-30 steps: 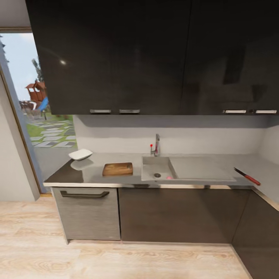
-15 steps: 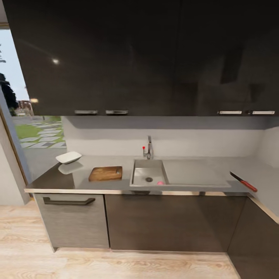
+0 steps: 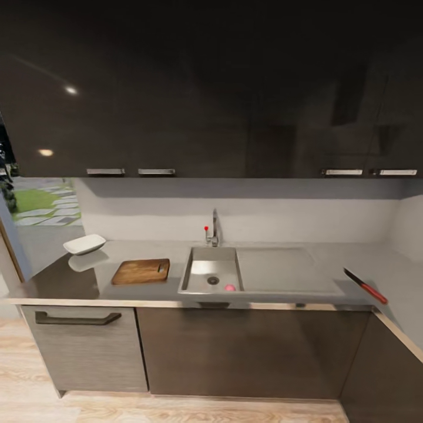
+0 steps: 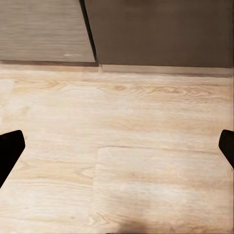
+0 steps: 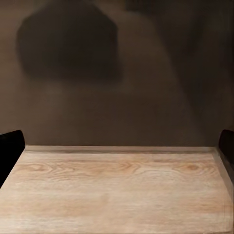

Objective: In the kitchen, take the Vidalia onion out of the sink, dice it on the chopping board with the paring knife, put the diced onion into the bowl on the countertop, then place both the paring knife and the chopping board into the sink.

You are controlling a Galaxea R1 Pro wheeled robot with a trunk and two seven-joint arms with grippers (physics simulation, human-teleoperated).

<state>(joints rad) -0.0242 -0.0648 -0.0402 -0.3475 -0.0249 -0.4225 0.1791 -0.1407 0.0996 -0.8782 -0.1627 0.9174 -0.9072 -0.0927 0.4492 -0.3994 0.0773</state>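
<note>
On the desk (image 3: 282, 267), from left to right: the white bowl (image 3: 84, 244) near the far end; the chopping board (image 3: 141, 271) just beside the sink (image 3: 202, 258); the Vidalia onion (image 3: 230, 288) in the basin by the drain; the paring knife (image 3: 365, 286) well apart at the right. I judge this the approach, nothing yet grasped; next the robot must close in and reach into the sink. The left gripper (image 4: 117, 151) and right gripper (image 5: 117, 146) stand apart, holding nothing, aimed at floor and cabinet fronts; the knife's handle is easy to make out.

Left hand (image 4: 117, 146) and right hand (image 5: 117, 146) apparently spread wide
</note>
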